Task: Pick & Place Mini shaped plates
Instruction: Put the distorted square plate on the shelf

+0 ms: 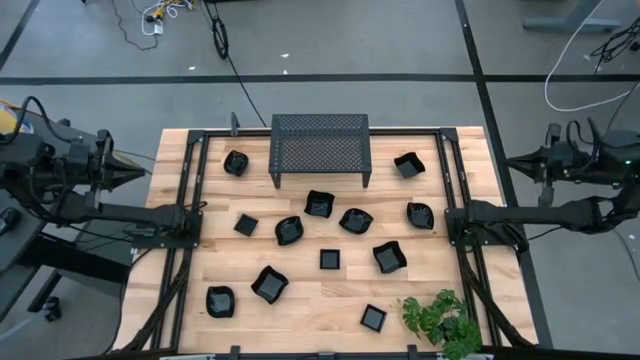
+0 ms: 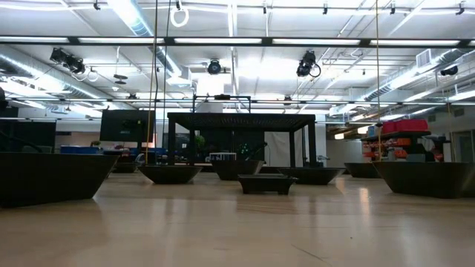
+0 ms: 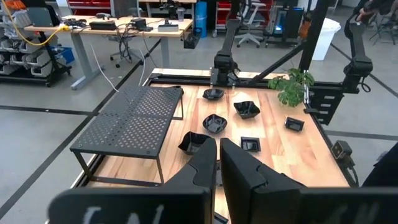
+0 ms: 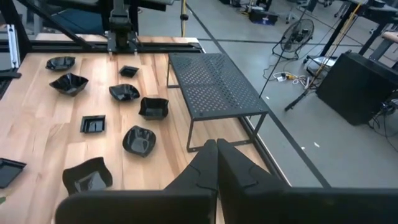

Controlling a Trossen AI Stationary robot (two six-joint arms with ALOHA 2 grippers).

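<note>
Left hand nearly closed and empty, right hand closed and empty, mini shaped plates scattered, low view crops the nearest.

Glossy black plates; wood table; perforated-metal stand.

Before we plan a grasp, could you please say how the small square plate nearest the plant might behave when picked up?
The small square plate looks glossy, so it may be slippery. Its flat base and low rim suggest it will slide rather than tip if pushed. It appears rigid, probably light.
</note>
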